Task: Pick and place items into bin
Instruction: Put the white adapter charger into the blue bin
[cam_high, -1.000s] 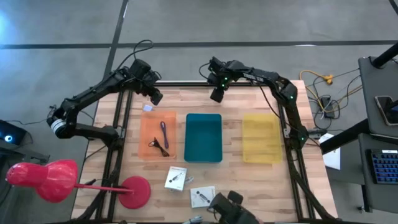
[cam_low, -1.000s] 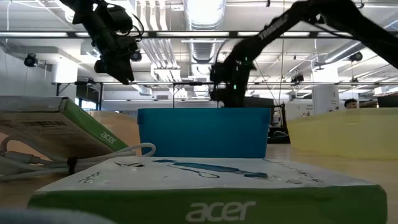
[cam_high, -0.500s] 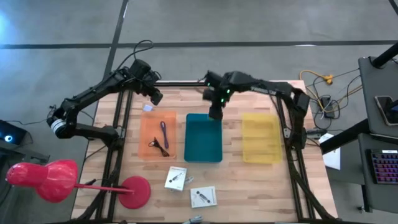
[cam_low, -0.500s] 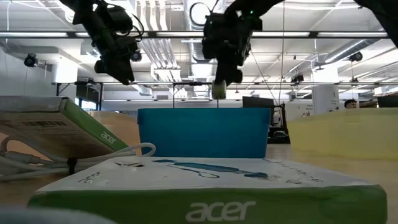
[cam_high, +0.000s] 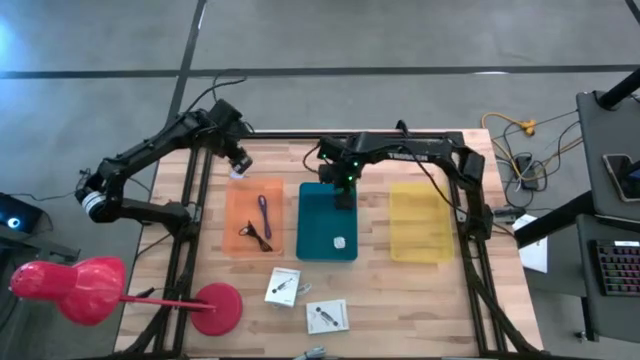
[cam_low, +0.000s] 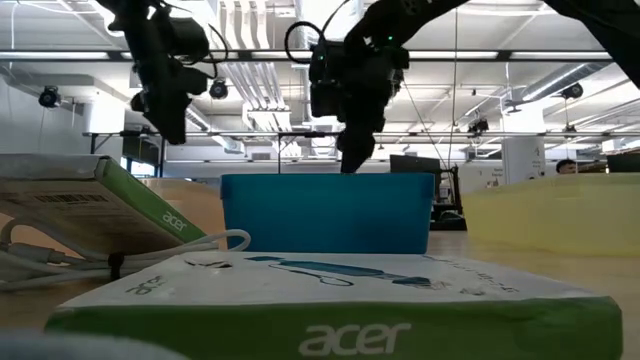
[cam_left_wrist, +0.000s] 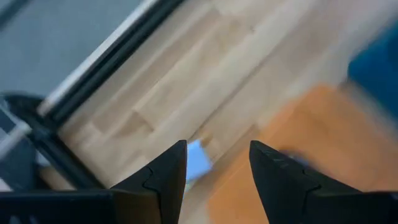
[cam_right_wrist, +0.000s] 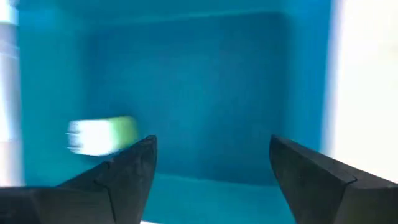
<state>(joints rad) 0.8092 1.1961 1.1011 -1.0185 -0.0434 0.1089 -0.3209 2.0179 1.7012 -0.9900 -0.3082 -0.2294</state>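
Observation:
A teal bin (cam_high: 310, 225) stands mid-table with a small white item (cam_high: 339, 242) lying on its floor; in the right wrist view the same white item (cam_right_wrist: 102, 135) shows blurred. My right gripper (cam_high: 343, 197) hangs open over the bin's far end, holding nothing. My left gripper (cam_high: 239, 165) is open above a tiny white cube (cam_left_wrist: 199, 160), which lies on the wood beside the orange tray (cam_high: 240, 205). On the tray rest a purple stick tool (cam_high: 263, 214) and a black wiry piece (cam_high: 258, 236). Two white packets (cam_high: 283, 286) (cam_high: 326, 316) lie near the table's front edge.
A yellow tray (cam_high: 420, 222) sits to the right of the bin. The pink-red lamp-like stand (cam_high: 75, 288) leans off the near left corner, its base (cam_high: 217, 308) on the table. In the low view, boxes (cam_low: 330, 300) fill the foreground before the bin.
My right gripper has come from the table's far edge toward the near edge, over the teal bin, and has opened. The small white item it carried has dropped and lies in the bin. My left gripper has shifted slightly toward the table's left edge.

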